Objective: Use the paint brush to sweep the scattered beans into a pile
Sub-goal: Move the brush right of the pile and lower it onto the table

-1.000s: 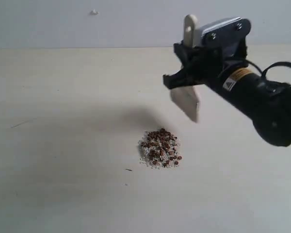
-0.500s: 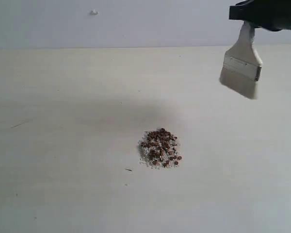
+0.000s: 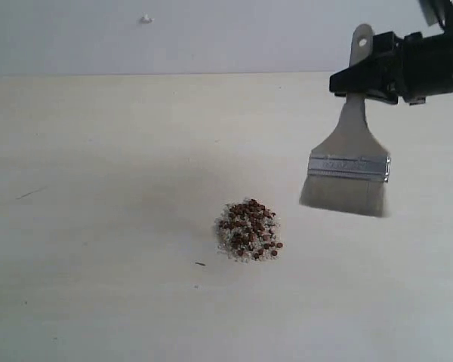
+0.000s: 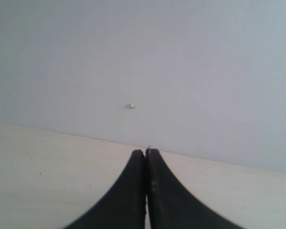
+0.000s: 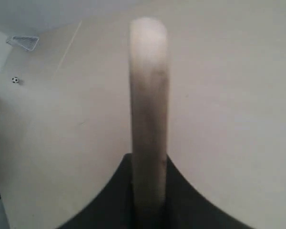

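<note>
The beans lie as one compact pile (image 3: 248, 231) of reddish-brown pellets and whitish crumbs on the pale table (image 3: 98, 188). The paint brush (image 3: 349, 162) hangs upright to the right of the pile, bristles down and apart from the beans. My right gripper (image 3: 366, 78) is shut on its wooden handle (image 5: 148, 105), which runs out between the black fingers (image 5: 114, 191) in the right wrist view. My left gripper (image 4: 146, 151) is shut with nothing in it; it faces the back wall and does not show in the exterior view.
A grey wall (image 3: 211, 34) rises behind the table, with a small white mark (image 3: 146, 19) on it. A thin dark speck (image 3: 201, 264) lies just left of the pile. A small net-like object (image 5: 25, 43) lies at the table's far side in the right wrist view.
My right arm swung the brush from above the pile up and to the right. The brush has since come lower and now hangs with its flat face toward the camera. The pile has not moved.
</note>
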You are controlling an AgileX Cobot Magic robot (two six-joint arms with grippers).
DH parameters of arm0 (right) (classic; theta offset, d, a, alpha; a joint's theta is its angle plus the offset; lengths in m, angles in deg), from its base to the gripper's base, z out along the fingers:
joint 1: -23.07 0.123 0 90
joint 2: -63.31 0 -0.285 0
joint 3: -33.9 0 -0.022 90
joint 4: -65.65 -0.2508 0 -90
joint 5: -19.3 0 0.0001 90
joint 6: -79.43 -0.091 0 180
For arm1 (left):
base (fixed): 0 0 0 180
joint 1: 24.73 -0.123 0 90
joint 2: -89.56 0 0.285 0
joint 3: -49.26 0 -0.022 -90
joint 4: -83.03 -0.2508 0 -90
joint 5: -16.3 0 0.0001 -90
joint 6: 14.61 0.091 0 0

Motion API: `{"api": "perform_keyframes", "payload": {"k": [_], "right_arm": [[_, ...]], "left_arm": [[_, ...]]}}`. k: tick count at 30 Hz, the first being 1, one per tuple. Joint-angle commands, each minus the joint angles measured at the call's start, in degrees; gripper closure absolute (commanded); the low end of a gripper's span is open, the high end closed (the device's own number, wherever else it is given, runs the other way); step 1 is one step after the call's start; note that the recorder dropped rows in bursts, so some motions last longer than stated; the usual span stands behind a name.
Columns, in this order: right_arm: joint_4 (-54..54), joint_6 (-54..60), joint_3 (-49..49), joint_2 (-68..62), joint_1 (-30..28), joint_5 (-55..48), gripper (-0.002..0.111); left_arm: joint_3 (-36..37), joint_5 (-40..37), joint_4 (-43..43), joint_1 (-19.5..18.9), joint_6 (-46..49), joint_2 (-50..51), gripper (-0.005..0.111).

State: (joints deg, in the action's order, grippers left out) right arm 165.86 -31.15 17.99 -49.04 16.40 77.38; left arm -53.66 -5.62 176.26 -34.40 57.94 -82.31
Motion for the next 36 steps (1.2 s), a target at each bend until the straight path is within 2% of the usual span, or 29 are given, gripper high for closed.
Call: {"api": "perform_keyframes", "payload": {"k": [1, 9, 19, 28, 34, 36], "right_arm": [[-0.3, 0.4, -1.1, -3.6, 0.7, 0.5, 0.108], [-0.3, -0.3, -1.1, -9.4, 1.3, 0.5, 0.108], [-0.3, -1.7, -1.1, -13.0, 4.4, -6.5, 0.108], [-0.3, -2.6, 0.1, -12.7, 3.3, -0.7, 0.108], [-0.3, -3.3, 0.2, -12.7, 3.3, -2.6, 0.108], [-0.3, -3.3, 0.2, -12.7, 3.3, -4.7, 0.103]], "left_arm": [[0.1, -0.1, -0.1, 0.4, 0.1, -0.3, 0.107], [0.1, -0.1, -0.1, 0.4, 0.1, -0.3, 0.107], [0.1, -0.1, -0.1, 0.4, 0.1, -0.3, 0.107], [0.1, -0.1, -0.1, 0.4, 0.1, -0.3, 0.107], [0.1, -0.1, -0.1, 0.4, 0.1, -0.3, 0.107], [0.1, -0.1, -0.1, 0.4, 0.1, -0.3, 0.107]]}}
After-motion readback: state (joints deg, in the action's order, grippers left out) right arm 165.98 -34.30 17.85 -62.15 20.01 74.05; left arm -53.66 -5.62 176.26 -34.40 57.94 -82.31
